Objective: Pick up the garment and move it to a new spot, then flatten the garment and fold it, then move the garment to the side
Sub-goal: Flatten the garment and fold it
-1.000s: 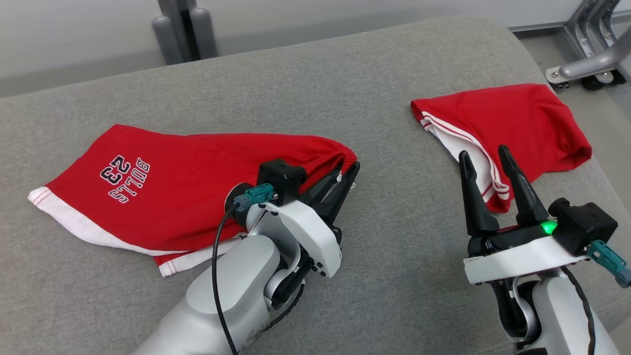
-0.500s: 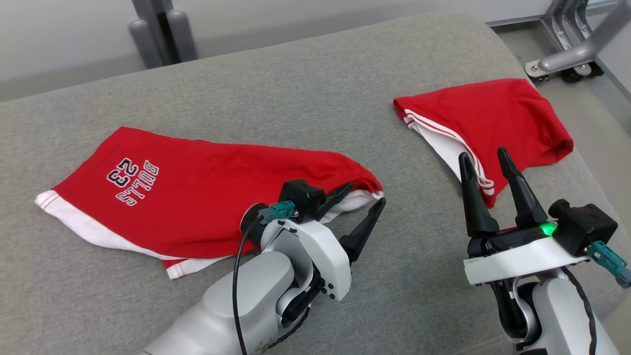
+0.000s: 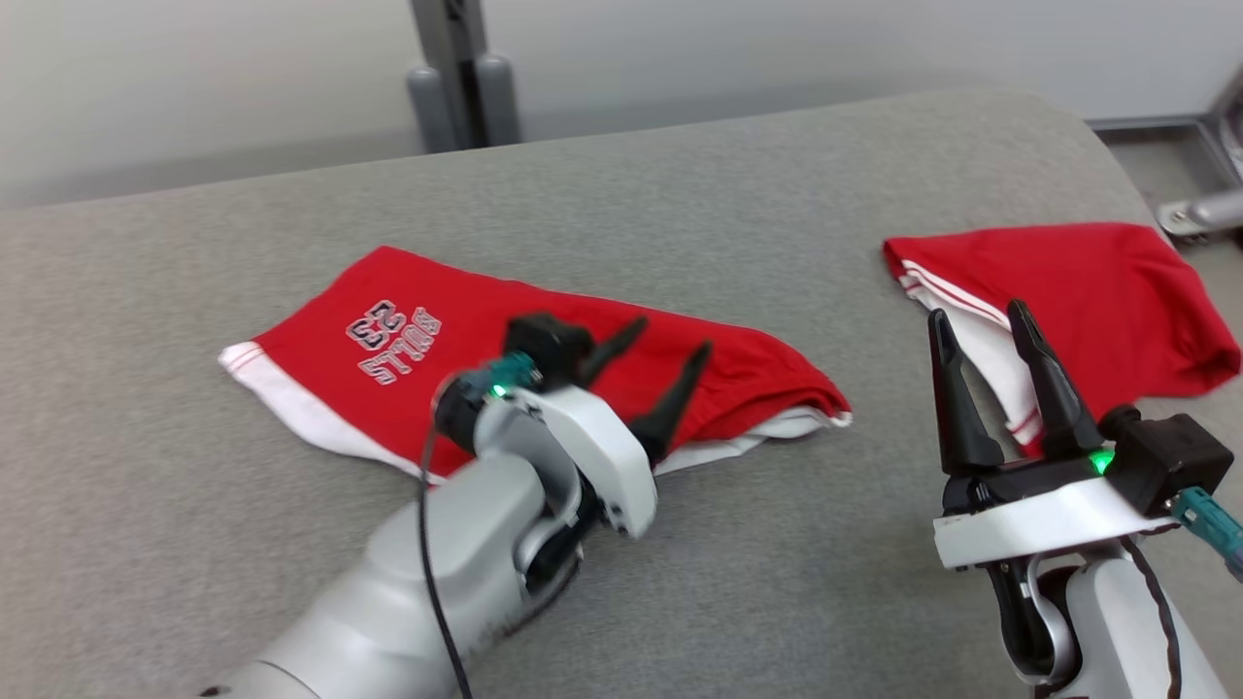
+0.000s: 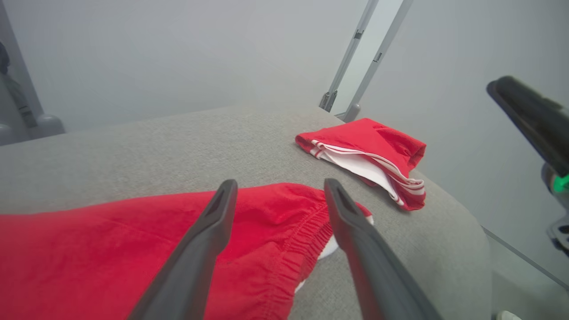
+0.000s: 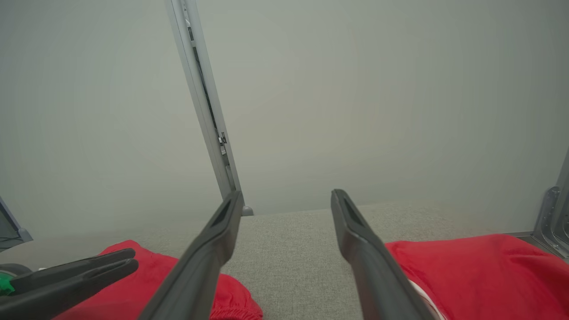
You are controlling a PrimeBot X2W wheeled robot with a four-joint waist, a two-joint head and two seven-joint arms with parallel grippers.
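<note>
The garment [image 3: 311, 364] is a pair of red shorts with a white hem and "BULLS 23" lettering. It lies roughly flat on the grey cushion [image 3: 680, 194], left of centre. My left gripper [image 3: 672, 335] hovers open just above the shorts' elastic waistband end [image 4: 293, 231] and holds nothing. In its own wrist view the left gripper [image 4: 280, 182] has both fingers spread over the red cloth [image 4: 111, 249]. My right gripper [image 3: 977, 311] stands open and empty at the right, fingers pointing up, in front of a second red garment [image 3: 1097, 282]. Its wrist view has the right gripper [image 5: 286, 193] aimed at the wall.
The second red garment [image 4: 369, 138] lies folded near the cushion's rounded right edge, white lining showing. A grey metal post [image 3: 456, 58] stands behind the cushion and a metal frame foot [image 3: 1204, 209] sits on the floor at the right. Bare cushion lies between the two garments.
My left gripper has opened, let go of the shorts' waistband and moved a little sideways; the cloth now rests on the cushion. The head camera has shifted. The right arm has held still.
</note>
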